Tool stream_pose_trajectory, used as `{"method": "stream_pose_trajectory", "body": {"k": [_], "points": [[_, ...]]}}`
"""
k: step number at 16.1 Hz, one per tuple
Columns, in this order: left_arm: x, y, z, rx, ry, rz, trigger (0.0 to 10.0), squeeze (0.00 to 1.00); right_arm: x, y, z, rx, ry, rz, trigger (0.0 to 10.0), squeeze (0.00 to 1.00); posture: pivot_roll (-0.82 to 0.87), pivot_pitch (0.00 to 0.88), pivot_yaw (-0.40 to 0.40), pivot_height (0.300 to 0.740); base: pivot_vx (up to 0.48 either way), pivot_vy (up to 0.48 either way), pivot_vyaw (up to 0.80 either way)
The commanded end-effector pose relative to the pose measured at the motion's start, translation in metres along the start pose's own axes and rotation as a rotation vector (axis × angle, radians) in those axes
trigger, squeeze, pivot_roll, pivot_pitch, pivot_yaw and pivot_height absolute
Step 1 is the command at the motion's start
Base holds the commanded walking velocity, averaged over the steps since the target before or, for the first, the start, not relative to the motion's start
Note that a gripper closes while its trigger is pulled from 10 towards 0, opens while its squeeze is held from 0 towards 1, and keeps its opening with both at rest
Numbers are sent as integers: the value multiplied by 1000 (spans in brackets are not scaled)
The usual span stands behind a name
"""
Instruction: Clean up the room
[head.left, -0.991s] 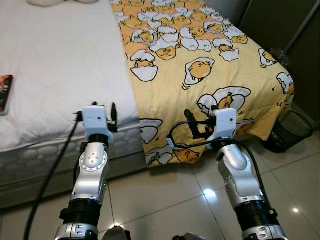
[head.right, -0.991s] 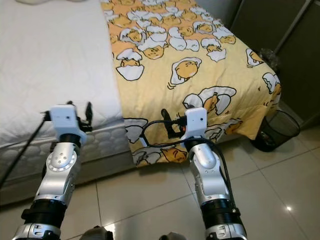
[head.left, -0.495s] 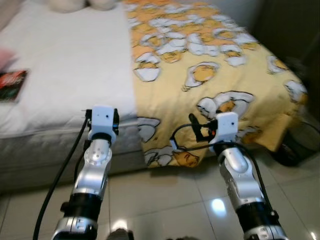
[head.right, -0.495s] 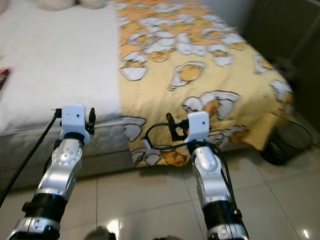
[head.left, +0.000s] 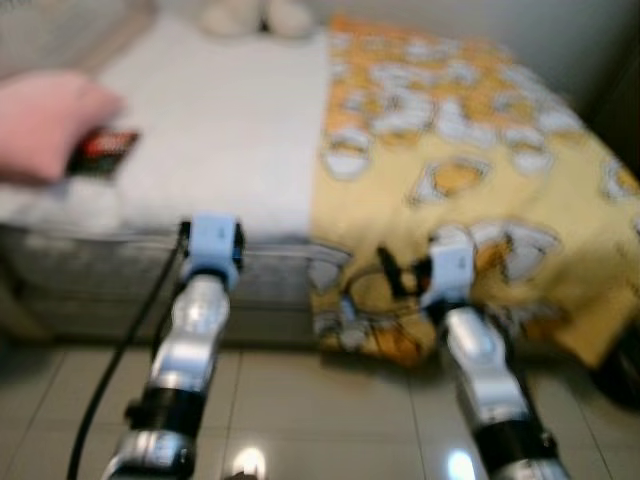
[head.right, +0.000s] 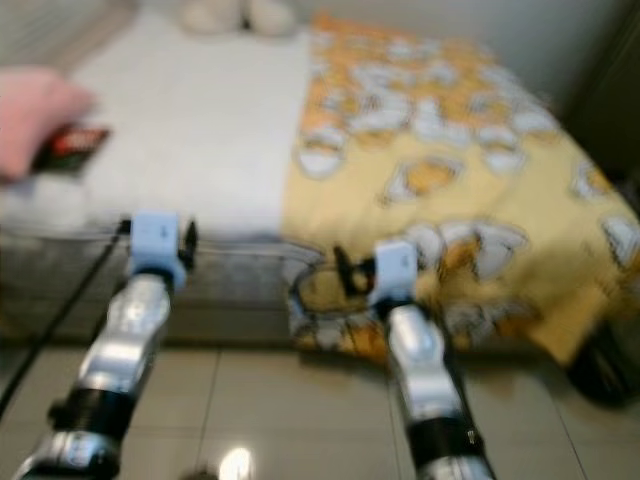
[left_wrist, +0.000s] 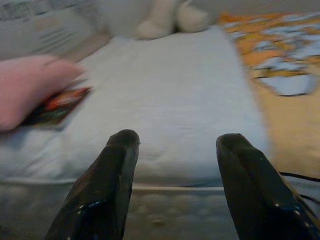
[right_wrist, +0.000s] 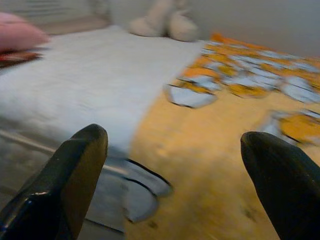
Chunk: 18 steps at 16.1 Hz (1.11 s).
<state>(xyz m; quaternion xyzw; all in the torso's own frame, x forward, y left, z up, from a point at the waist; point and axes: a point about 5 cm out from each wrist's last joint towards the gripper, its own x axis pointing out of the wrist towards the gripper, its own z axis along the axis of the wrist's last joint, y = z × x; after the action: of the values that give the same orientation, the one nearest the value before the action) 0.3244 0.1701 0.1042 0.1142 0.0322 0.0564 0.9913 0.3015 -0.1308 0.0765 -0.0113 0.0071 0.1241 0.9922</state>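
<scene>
A bed stands before me with a bare white mattress (head.left: 230, 130) on the left and a yellow egg-print blanket (head.left: 470, 140) on the right, hanging over the front edge. A pink pillow (head.left: 45, 125) lies at the mattress's left edge, with a dark red book (head.left: 103, 150) beside it. A pale plush toy (left_wrist: 172, 17) sits at the far end. My left gripper (left_wrist: 178, 140) is open, held in front of the mattress edge. My right gripper (right_wrist: 175, 136) is open too, facing the blanket's edge. Neither holds anything. All views are blurred.
Glossy pale floor tiles (head.left: 300, 400) lie between me and the bed's grey side (head.left: 90, 290). A dark bin (head.right: 605, 370) stands on the floor by the bed's right corner. A black cable (head.left: 120, 350) runs down along my left arm.
The whole picture has swung and blurred, so the camera has turned left. The pink pillow has come into view beside the book. Both arms keep the same raised pose.
</scene>
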Motion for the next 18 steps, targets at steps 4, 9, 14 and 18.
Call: {"method": "stream_pose_trajectory", "body": {"k": [4, 9, 14, 18], "points": [[4, -5, 2, 0, 6, -23, 10000, 0, -3, -4, -3, 5, 5, 5, 10000, 0, 16, 0, -38, 740, 480, 0, 448], [-16, -13, 0, -36, -35, -217, 10000, 0, -19, -13, -7, 36, -9, 3, 10000, 0, 22, 0, -31, 740, 478, 0, 446], [-70, -5, -26, -174, 32, -301, 10000, 0, -74, -27, -40, 26, 121, -1, 10000, 0, 38, 0, -25, 740, 0, 0, 440], [-61, -15, -19, -87, 59, -194, 10000, 0, -53, -16, -35, 56, 101, 10, 10000, 0, 30, 0, -19, 740, 338, -336, 222]]}}
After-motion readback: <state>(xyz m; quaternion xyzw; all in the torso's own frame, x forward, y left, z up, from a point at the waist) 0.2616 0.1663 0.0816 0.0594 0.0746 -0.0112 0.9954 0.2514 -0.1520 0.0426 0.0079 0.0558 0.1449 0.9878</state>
